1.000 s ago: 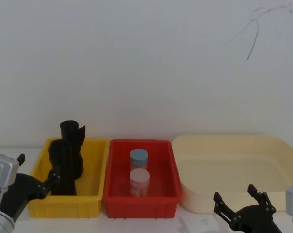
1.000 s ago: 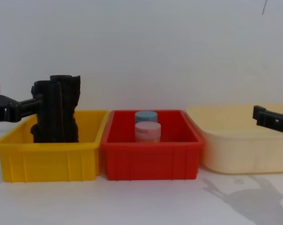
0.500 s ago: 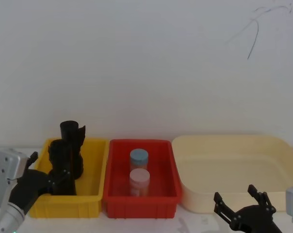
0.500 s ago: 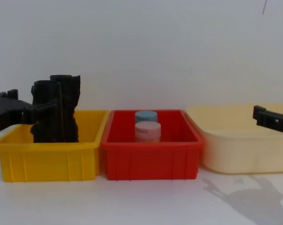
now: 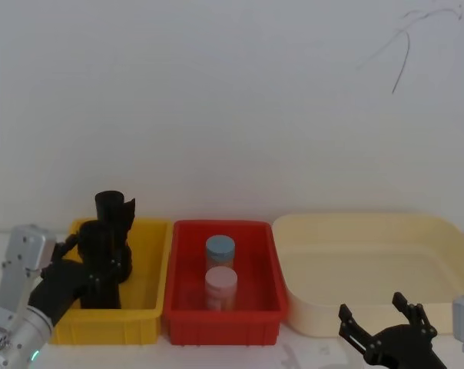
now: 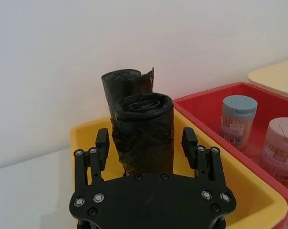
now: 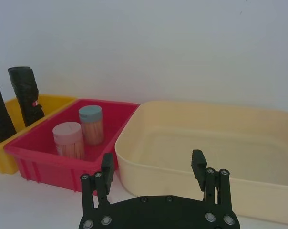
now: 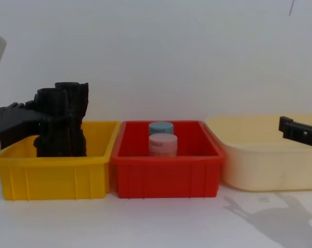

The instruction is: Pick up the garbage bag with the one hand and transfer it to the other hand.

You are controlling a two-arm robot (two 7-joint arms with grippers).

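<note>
- Far left: the left pincer (image 6: 145, 142) is reaching into the yellow bin (image 8: 52, 178) with its fingers apart, one on each side of the garbage bag (image 6: 143, 117). In the left wrist view there's a thin gap on both sides, so it isn't squeezing the roll.
- The garbage bag stands upright in the yellow bin, on the side nearer the robot, and it's taller than the bin wall. The look-alike second roll (image 6: 127, 78) is right behind it, with a gap between them.
- Next over is the red bin (image 5: 220, 327), snug against the yellow one. It has two jars in a row, the pink-lidded jar (image 5: 221, 284) in front and the blue-lidded jar (image 5: 220, 250) behind.
- Then there's the big cream tub (image 5: 362, 221), just beside the red bin.
- Far right: the right pincer (image 7: 152, 158) hangs low over the white bench (image 8: 161, 222) in front of the cream tub. Its fingers are spread wide and holding nothing, well apart from the bag.
</note>
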